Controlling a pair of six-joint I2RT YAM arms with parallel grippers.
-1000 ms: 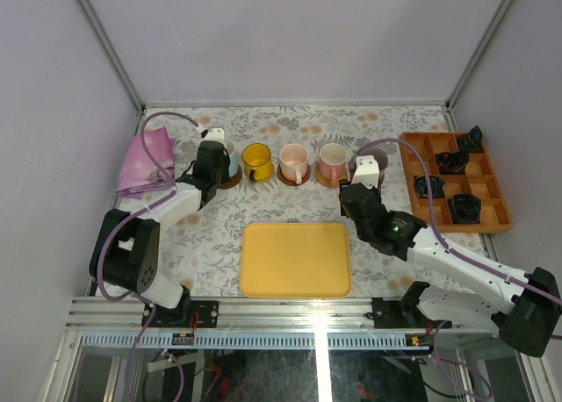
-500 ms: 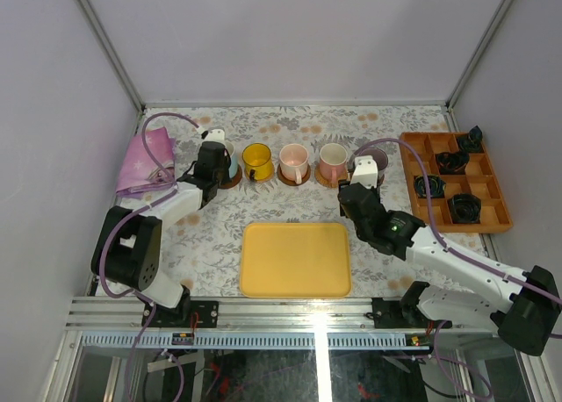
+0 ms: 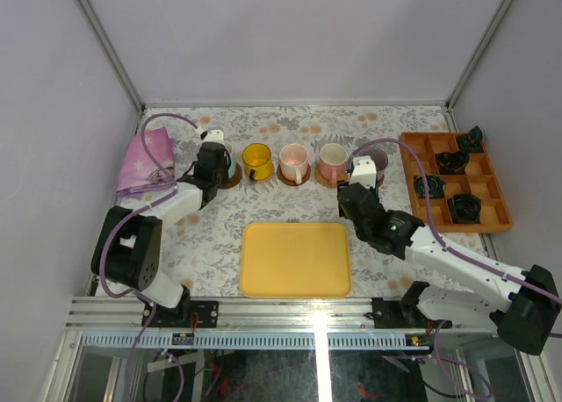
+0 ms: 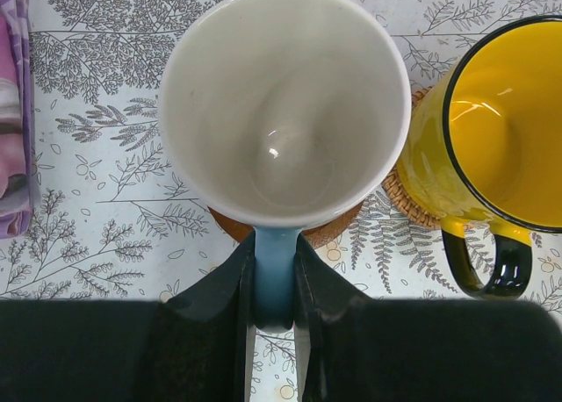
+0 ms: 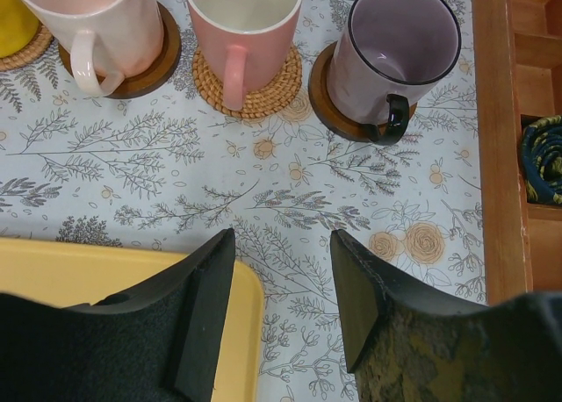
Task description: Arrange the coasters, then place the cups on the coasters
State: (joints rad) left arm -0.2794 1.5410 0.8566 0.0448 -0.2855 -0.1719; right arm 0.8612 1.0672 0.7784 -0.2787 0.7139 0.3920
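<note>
My left gripper [image 4: 274, 254] is shut on the light blue handle of the white cup [image 4: 285, 104], which sits over a dark brown coaster [image 4: 329, 233]. To its right a yellow cup [image 4: 496, 147] stands on a tan woven coaster [image 4: 411, 204]. In the right wrist view, a pale pink cup [image 5: 92, 20] stands on a dark coaster [image 5: 151, 67]. A second pink cup [image 5: 241, 20] stands on a tan woven coaster [image 5: 268, 90], and a grey-purple cup [image 5: 399, 51] on a dark coaster [image 5: 334, 112]. My right gripper [image 5: 283, 244] hangs open and empty, nearer than that row.
A yellow tray [image 3: 295, 259] lies at the near centre, its corner under my right gripper's left finger. An orange-brown compartment box [image 3: 494, 218] with black ring objects stands at the right. A pink-purple cloth [image 3: 145, 161] lies at the far left.
The right arm has stayed practically still. The left arm and its cup have not moved.
</note>
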